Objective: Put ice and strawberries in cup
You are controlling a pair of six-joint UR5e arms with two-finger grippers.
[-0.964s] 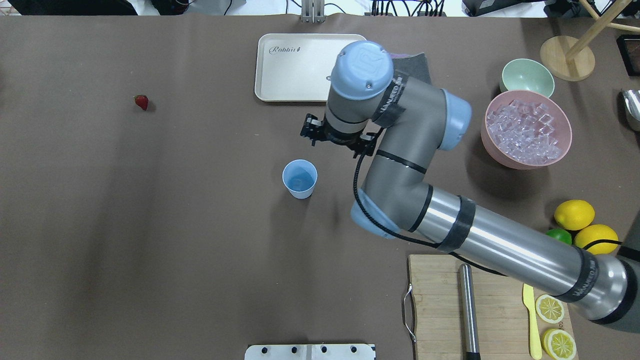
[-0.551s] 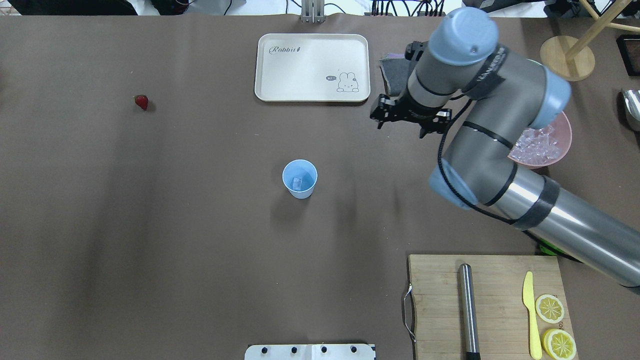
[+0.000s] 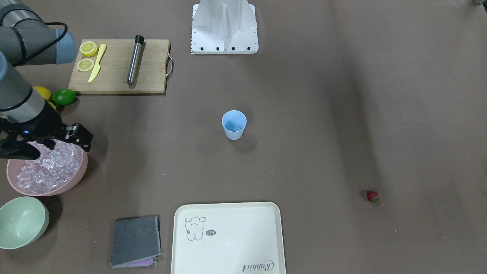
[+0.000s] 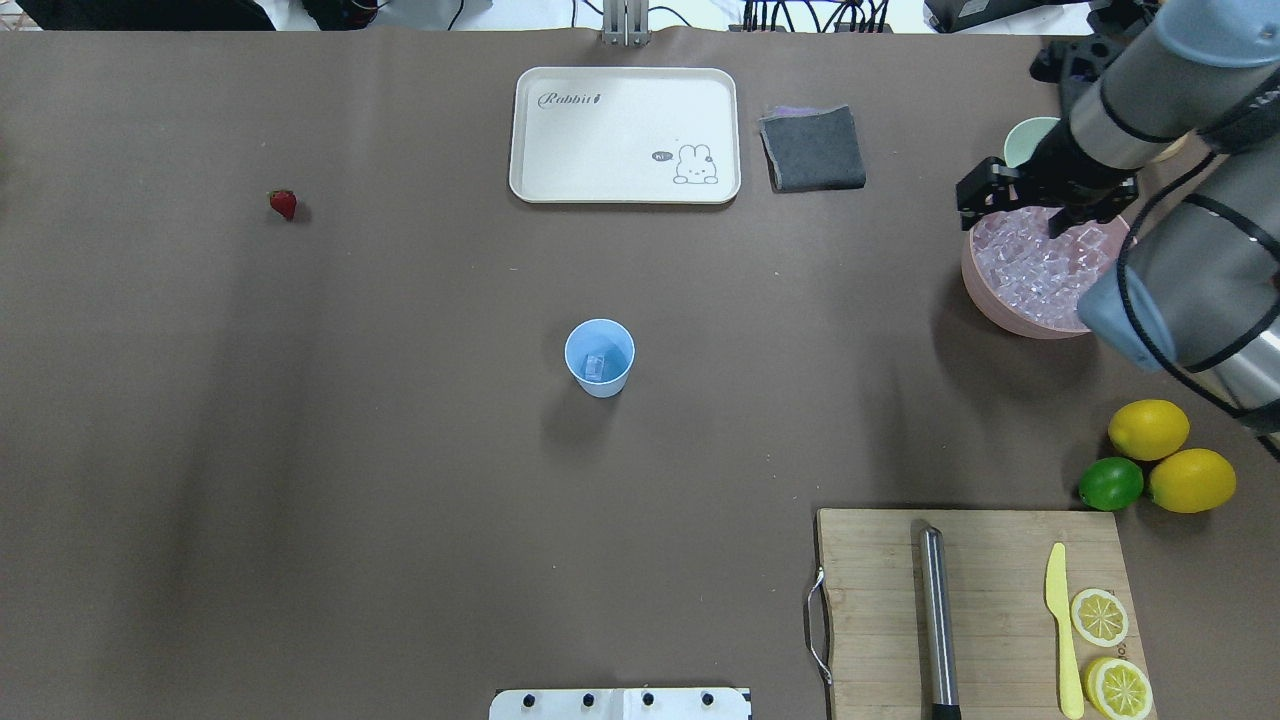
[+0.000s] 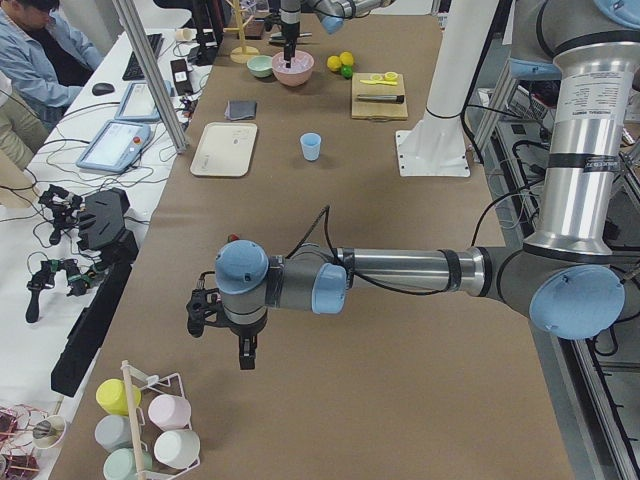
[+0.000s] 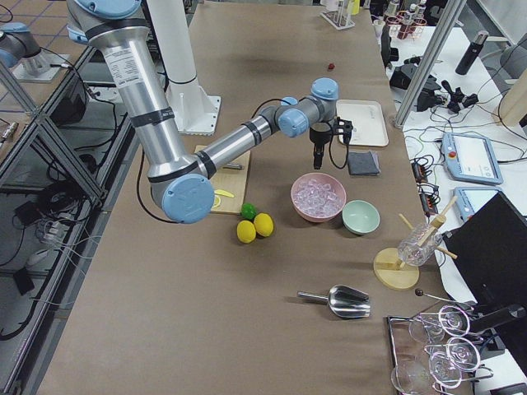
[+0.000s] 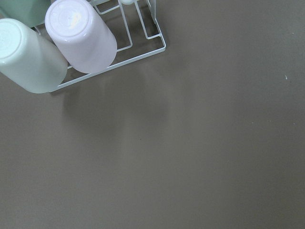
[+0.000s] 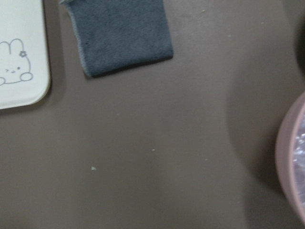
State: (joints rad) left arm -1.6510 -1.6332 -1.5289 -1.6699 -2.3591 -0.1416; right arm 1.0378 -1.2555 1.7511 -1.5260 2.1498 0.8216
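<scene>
Since the small clear ice cubes heaped in the round pink plastic bowl look hard, light and slippery, you should pinch one squarely across two flat faces. The right gripper hangs over the heap. Its wrist hides the fingers, so I cannot tell their opening or any hold. The light blue tapered tumbler stands mid-table, well apart, with one cube inside.
</scene>
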